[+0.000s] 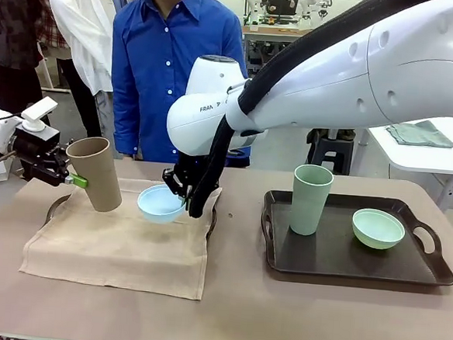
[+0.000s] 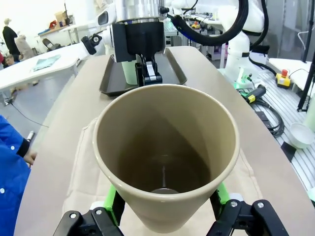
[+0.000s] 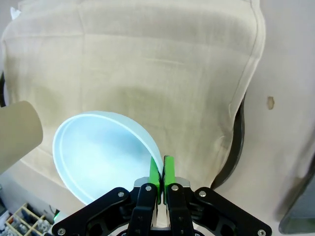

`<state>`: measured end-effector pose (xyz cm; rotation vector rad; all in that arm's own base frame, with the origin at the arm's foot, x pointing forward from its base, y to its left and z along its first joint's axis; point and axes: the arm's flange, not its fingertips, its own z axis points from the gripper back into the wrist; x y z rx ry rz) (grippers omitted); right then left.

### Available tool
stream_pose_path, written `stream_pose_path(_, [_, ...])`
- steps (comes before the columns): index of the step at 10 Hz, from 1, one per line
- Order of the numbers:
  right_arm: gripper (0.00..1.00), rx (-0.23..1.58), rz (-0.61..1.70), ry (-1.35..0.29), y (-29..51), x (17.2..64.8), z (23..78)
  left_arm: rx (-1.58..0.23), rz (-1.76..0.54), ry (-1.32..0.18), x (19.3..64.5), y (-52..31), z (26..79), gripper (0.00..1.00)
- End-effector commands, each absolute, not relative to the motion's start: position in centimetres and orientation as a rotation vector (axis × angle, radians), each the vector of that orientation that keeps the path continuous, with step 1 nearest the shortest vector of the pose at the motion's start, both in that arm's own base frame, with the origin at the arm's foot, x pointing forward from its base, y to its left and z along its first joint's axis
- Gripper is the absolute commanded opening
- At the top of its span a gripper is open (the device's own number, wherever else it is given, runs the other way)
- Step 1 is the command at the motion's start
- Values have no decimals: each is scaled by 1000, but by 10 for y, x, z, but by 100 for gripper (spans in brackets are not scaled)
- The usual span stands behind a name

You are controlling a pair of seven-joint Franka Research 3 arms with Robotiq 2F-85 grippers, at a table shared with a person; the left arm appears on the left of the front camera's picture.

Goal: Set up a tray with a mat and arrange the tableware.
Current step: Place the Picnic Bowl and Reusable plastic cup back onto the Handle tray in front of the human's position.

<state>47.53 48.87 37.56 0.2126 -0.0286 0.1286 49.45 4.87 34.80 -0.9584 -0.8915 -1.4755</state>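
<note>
Two pieces of tableware hang over the mat (image 1: pixel 112 248) that drapes the left tray (image 1: pixel 53 207): the left tool (image 1: pixel 76 180) stands wide around the tan cup (image 1: pixel 96 172), holding it tilted near the mat's far-left corner, and just to its right the right tool (image 1: pixel 185 200) pinches the light blue bowl (image 1: pixel 159 204) by a thin strip of rim. Farther right, the pale green cup (image 1: pixel 310 199) and pale green bowl (image 1: pixel 378 228) sit on the dark tray (image 1: pixel 430 266). Let go at that lean, the tan cup could topple, and so slight a rim pinch could let the bowl swing or slip, either one rucking the loose cloth.
</note>
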Motion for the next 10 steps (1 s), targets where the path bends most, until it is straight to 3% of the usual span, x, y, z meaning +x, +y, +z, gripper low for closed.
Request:
stream_pose_path(1, [4,189,141,-93,491,478,375,-925,-1509,-933,501,49,339,86])
stream_pose_path(10, [4,144,128,-77,495,485,345,-898,-1504,-848,507,46,309,86])
